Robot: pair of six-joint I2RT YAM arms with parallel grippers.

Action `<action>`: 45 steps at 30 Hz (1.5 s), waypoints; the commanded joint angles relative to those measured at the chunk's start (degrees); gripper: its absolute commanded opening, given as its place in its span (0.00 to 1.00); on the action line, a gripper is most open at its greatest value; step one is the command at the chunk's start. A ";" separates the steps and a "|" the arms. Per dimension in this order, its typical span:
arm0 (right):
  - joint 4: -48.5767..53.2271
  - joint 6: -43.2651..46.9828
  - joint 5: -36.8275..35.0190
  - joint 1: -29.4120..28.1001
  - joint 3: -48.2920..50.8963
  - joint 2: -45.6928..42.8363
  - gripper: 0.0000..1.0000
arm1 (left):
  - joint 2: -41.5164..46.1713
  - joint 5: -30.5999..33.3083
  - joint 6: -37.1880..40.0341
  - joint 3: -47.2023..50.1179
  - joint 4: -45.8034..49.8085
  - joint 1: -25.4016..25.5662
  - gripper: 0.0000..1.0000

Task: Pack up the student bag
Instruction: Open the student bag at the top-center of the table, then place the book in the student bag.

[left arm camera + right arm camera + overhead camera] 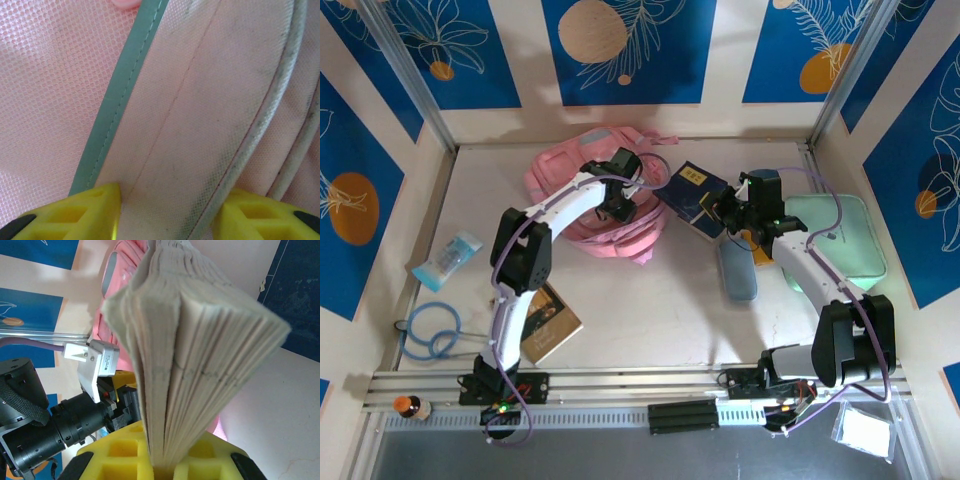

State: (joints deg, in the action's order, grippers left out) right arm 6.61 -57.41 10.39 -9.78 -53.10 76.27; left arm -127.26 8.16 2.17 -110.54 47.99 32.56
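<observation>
- Left fingers point(85, 212): yellow, set at a middling gap. A fold of the student bag point(50, 100) runs up between them, and the cloth lies loose there, so the left gripper point(167, 212) does not yet hold that fold.
- The fold is a pale pink woven panel with a seam down its middle. A teal-green binding strip edges one side and a scuffed, greyish piped edge the other.
- To the left of the strip the bag's surface is open pink mesh. To the right, more piped edges curve alongside the first.
- Right fingers point(120, 452): yellow, drawn in tight on the lower edge of a book point(200, 340). The right gripper point(165, 462) clamps it upright, and its cream pages fan out above the pads.
- Behind the pages a part of the pink bag point(117, 265) shows, with a grey panel on it.
- From above, the left gripper point(620, 203) sits on the right part of the student bag point(555, 165). The bag lies slumped and crumpled at the far middle of the table point(660, 310), with a strap trailing at its top.
- The right gripper point(725, 208) holds the dark blue book point(692, 185) tilted, just beside the bag's right edge.
- Further right a grey-blue pouch point(737, 272) lies near the right arm, and a mint-green case point(835, 240) lies flat by the wall.
</observation>
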 commanded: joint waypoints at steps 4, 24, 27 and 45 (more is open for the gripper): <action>-0.97 0.28 -0.64 -0.33 0.10 -1.62 0.00 | -1.75 -0.40 3.72 -3.02 4.34 0.56 0.52; 3.44 3.24 -5.72 0.57 0.52 -4.85 0.00 | 7.56 3.96 0.79 -4.94 3.74 0.83 0.00; 3.76 3.47 -6.09 0.73 1.30 -5.66 0.00 | 11.40 3.21 -0.27 -3.02 1.05 0.84 0.00; -7.48 -4.47 -4.51 -8.94 8.45 -6.16 0.00 | 23.19 1.53 -5.33 4.98 -10.99 0.78 0.00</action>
State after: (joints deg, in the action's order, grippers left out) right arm 5.58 -60.10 5.39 -18.26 -45.28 70.63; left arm -107.70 10.96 -1.54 -105.12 42.33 33.19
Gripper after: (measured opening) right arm 0.080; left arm 0.040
